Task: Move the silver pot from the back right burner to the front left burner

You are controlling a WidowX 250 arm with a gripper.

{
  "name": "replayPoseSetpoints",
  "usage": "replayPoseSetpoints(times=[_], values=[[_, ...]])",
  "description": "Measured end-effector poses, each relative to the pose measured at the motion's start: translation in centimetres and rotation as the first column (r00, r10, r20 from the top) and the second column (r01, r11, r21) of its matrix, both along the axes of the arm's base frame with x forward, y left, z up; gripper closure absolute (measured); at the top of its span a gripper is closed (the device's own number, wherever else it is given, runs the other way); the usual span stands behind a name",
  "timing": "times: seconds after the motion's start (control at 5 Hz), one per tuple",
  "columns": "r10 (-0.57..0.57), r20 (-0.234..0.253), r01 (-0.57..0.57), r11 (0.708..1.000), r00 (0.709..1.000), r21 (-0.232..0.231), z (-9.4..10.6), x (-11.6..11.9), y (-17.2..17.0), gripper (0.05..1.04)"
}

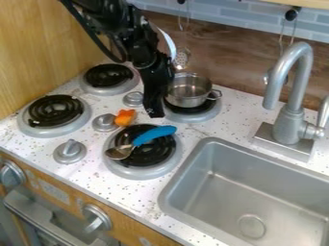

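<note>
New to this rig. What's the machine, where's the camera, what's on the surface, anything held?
The machine is a black robot arm coming in from the top left. Its working tip, the end effector, hangs just beside a small metal pot. Nothing can be seen held in it.

There's one picture, from a fixed camera looking down at a slant on a toy kitchen.

The pot sits on one of four burners. A blue-handled spoon lies across the front burner, with a small orange object near its back edge. At right are a sink and faucet.
</note>
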State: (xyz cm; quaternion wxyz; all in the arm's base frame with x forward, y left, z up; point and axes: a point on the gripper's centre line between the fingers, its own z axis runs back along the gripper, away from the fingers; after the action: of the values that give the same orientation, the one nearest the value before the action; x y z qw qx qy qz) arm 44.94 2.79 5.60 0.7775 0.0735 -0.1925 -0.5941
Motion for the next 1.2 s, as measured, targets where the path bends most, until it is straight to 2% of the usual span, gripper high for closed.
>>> replayPoseSetpoints(times=[0.2,0.4,0.6,0.8,1.2], values=[[-0.001,0.033,0.001,1.000,0.999,0.003,0.4,0.5,0.0,0.089],[0.000,0.060,0.001,1.000,0.998,-0.028,1.1,0.0,-0.6,0.089],[-0.008,0.096,0.013,0.999,0.995,-0.049,2.9,-0.7,-1.0,0.089],[-0.027,0.108,0.031,0.999,0.994,-0.040,3.1,-0.5,-1.3,0.087],[-0.048,0.113,0.054,0.997,0.992,-0.048,1.0,2.1,-2.3,0.087]])
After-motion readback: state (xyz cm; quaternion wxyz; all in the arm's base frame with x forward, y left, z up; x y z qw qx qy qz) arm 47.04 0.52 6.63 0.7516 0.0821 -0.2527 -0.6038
